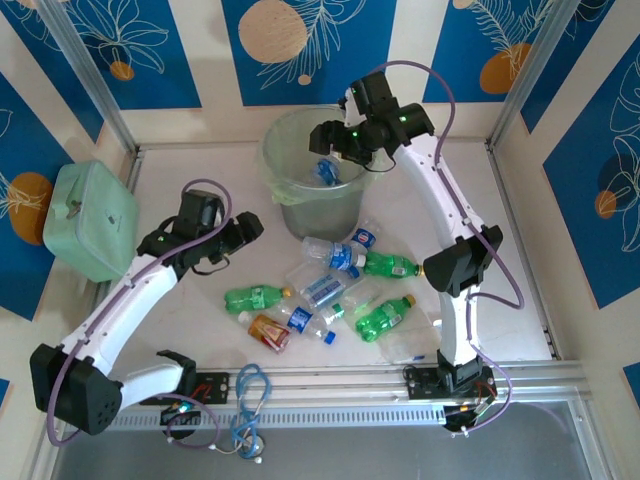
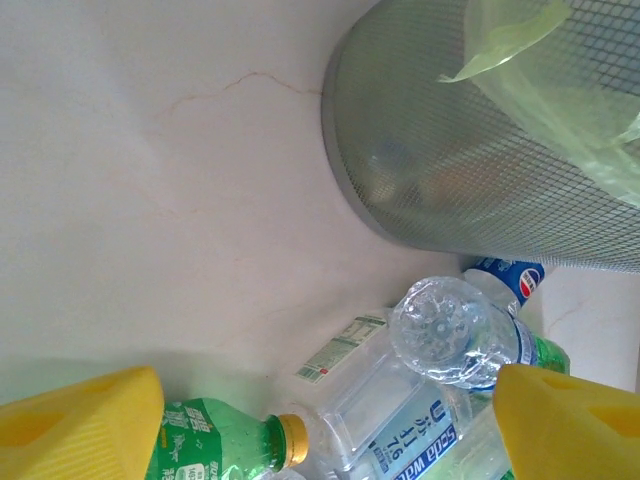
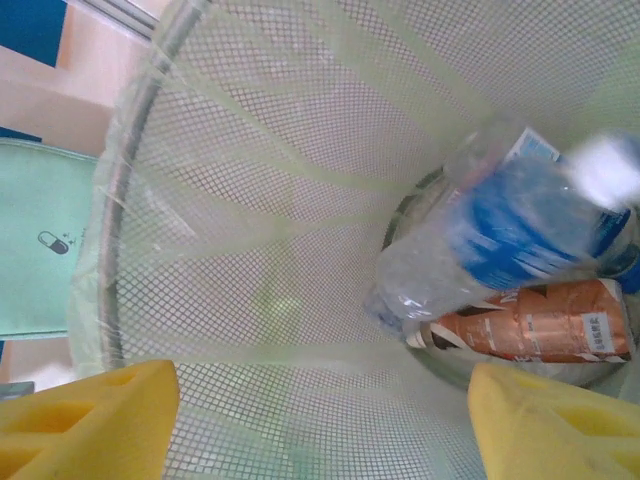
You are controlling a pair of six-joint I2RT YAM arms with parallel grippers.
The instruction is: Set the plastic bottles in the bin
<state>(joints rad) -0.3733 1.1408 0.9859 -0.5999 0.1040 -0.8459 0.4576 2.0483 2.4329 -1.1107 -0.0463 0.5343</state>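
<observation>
The bin [image 1: 318, 190], a grey mesh bucket with a pale green liner, stands at the back middle of the table. My right gripper [image 1: 337, 140] hangs open over its mouth, nothing between its yellow fingers [image 3: 90, 420]. Inside the bin [image 3: 250, 200] a blurred clear bottle with a blue label [image 3: 520, 220] lies over a brown bottle [image 3: 540, 320]. Several plastic bottles lie in front of the bin: green ones [image 1: 255, 297] [image 1: 390, 265] [image 1: 385, 317], clear blue-labelled ones [image 1: 335, 255], an amber one [image 1: 268, 331]. My left gripper [image 1: 235, 235] is open left of the pile, facing a yellow-capped green bottle [image 2: 220, 440] and a clear soda-water bottle [image 2: 400, 400].
A mint-green case [image 1: 90, 218] sits at the left edge of the table. Bare table lies between my left gripper and the bin wall [image 2: 450, 170]. Metal frame posts stand at the back corners, and a rail [image 1: 350, 380] runs along the near edge.
</observation>
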